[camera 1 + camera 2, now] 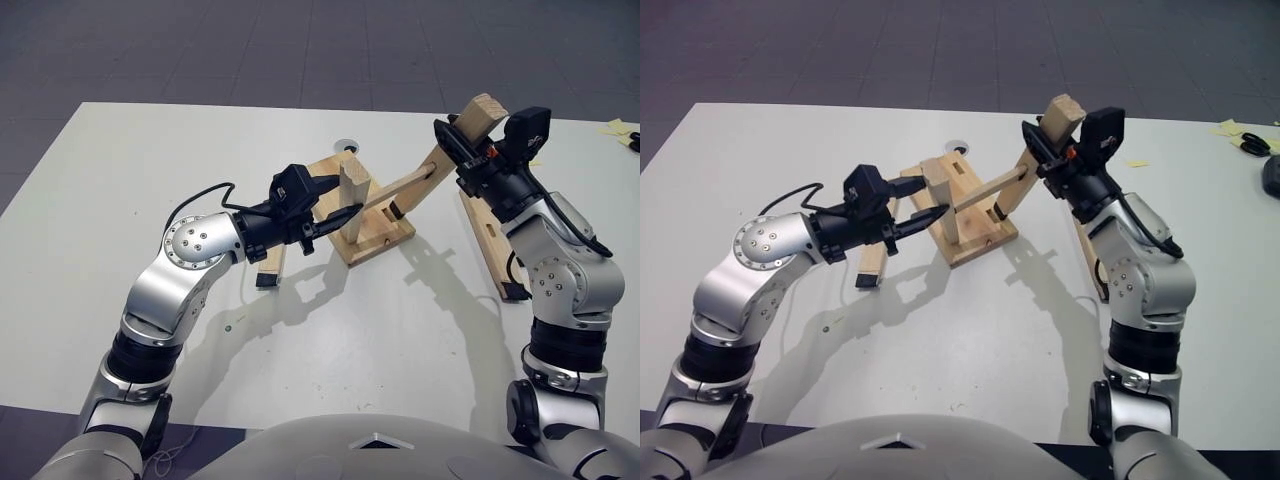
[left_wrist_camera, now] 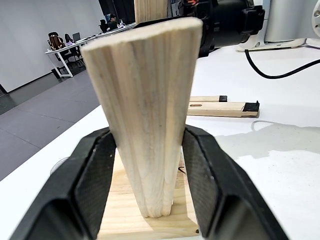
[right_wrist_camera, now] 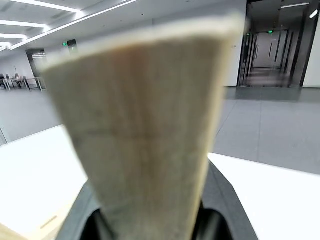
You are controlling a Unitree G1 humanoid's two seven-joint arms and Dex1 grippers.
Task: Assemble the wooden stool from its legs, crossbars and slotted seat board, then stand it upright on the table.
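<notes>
The left fingers (image 2: 97, 170) press against both sides of the upright leg (image 1: 355, 190) at the middle of the head view. The left gripper (image 1: 340, 200) seems to be steadying it near its top, above the slotted seat board (image 1: 375, 242), which lies flat on the surface (image 1: 150, 170). Toward the upper right, the right gripper (image 1: 468, 138) is clamped on a second leg (image 1: 483, 112), held tilted and clear of the surface. A crossbar (image 1: 405, 185) spans the two legs, so I'd say that leg is raised to line the bar up with its joint. Whether either end is seated I can't tell. Three spare legs lie flat, two at the right (image 1: 490, 245) and one under the left forearm (image 1: 270, 262).
</notes>
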